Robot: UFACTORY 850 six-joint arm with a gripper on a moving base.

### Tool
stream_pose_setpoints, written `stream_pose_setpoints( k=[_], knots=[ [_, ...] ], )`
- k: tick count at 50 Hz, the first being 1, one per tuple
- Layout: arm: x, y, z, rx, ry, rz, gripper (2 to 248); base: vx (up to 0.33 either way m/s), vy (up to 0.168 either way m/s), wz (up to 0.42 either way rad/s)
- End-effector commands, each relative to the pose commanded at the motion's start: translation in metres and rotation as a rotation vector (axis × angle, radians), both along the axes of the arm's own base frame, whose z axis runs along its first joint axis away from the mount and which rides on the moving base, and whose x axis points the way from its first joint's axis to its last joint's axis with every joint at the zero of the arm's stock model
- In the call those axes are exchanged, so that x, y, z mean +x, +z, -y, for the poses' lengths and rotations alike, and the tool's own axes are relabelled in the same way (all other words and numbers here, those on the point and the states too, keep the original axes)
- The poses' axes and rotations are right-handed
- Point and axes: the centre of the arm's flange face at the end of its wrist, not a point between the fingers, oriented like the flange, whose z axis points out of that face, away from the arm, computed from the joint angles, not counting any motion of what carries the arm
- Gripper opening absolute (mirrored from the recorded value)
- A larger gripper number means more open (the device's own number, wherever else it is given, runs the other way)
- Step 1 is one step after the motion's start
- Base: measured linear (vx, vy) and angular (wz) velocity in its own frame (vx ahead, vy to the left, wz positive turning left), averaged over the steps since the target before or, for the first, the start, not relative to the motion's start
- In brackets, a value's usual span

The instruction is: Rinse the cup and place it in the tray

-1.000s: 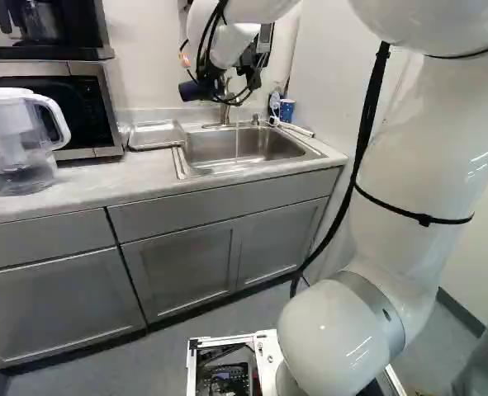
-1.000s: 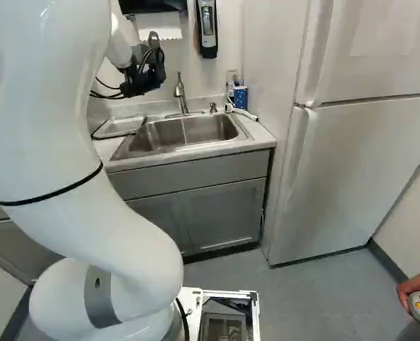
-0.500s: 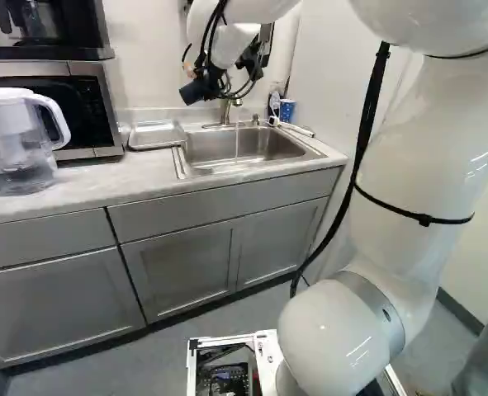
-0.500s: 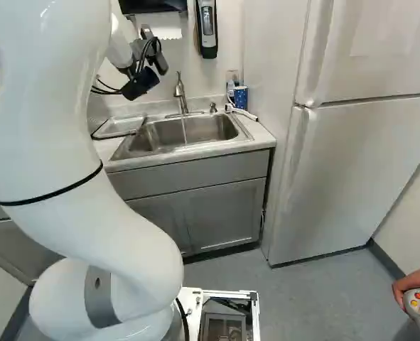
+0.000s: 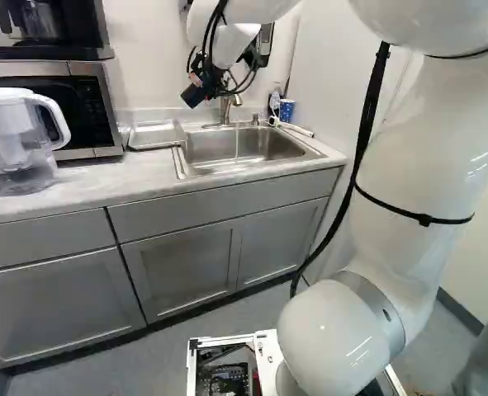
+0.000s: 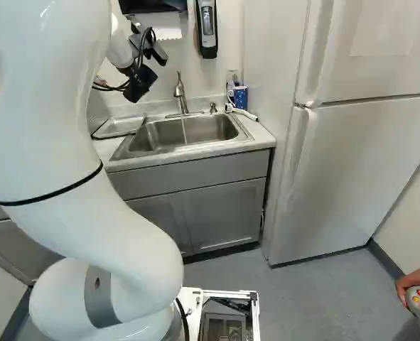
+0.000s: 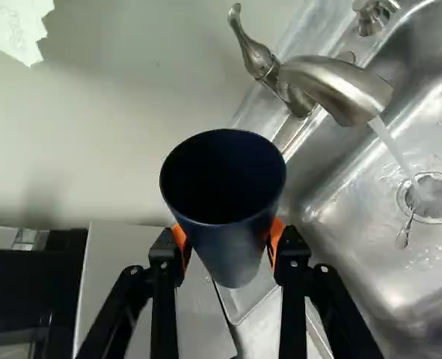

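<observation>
One counter (image 5: 95, 183) bears pitcher (image 5: 12, 136), microwave (image 5: 85, 107) and sink (image 5: 268, 147), near a refrigerator (image 6: 366, 163).

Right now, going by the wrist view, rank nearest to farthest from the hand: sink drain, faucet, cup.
1. Cup: in the hand, between its orange pads.
2. Faucet: ahead of the hand, past the cup, off to one side.
3. Sink drain: lower down, where the water stream lands.

Base views behind arm (image 5: 417, 157), sharing sink (image 6: 206, 126), wrist closer
</observation>
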Motion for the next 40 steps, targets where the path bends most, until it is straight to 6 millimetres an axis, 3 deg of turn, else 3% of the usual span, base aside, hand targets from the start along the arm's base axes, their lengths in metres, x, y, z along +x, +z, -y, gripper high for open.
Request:
stream_pose_setpoints(
  k=[40],
  knots=[
    [0.0000,0.0000,0.0000,-0.342,0.210,0.124,121,0.000,0.000,0.000]
  ],
)
